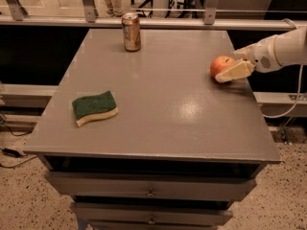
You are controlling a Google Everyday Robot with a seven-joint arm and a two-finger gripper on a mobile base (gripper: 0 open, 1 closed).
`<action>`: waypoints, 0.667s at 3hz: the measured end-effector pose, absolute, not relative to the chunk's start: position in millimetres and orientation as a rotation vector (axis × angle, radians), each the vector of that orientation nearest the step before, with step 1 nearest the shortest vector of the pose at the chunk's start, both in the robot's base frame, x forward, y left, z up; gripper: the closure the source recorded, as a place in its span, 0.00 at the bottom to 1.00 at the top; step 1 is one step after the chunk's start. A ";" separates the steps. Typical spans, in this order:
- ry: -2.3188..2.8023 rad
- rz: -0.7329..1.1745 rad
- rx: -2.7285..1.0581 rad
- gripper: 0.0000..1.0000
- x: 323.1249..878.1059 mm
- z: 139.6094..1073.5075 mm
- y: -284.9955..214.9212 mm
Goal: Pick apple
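no readable text, jaws at apple (220, 64)

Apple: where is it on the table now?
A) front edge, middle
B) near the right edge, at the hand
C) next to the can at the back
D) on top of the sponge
B: the apple sits near the right edge of the table, with the hand reaching in from the right and up against it, far from the can and the sponge.

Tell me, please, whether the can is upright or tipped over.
Upright: the can stands on its base near the table's far edge, top rim up. The gripper is at the apple, by the right edge.
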State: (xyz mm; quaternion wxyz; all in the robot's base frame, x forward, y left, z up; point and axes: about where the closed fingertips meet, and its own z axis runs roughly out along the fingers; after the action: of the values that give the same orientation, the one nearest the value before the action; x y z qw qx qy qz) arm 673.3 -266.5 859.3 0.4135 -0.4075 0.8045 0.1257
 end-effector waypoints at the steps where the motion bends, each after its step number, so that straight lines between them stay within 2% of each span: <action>1: 2.017 0.406 -0.981 0.48 673.9 861.3 -265.8; 2: 1.963 0.496 -0.975 0.72 663.9 881.2 -257.3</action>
State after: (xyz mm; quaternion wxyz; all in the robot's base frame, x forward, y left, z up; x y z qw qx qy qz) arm 663.9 -257.3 881.2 0.4326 -0.3911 0.7875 0.1992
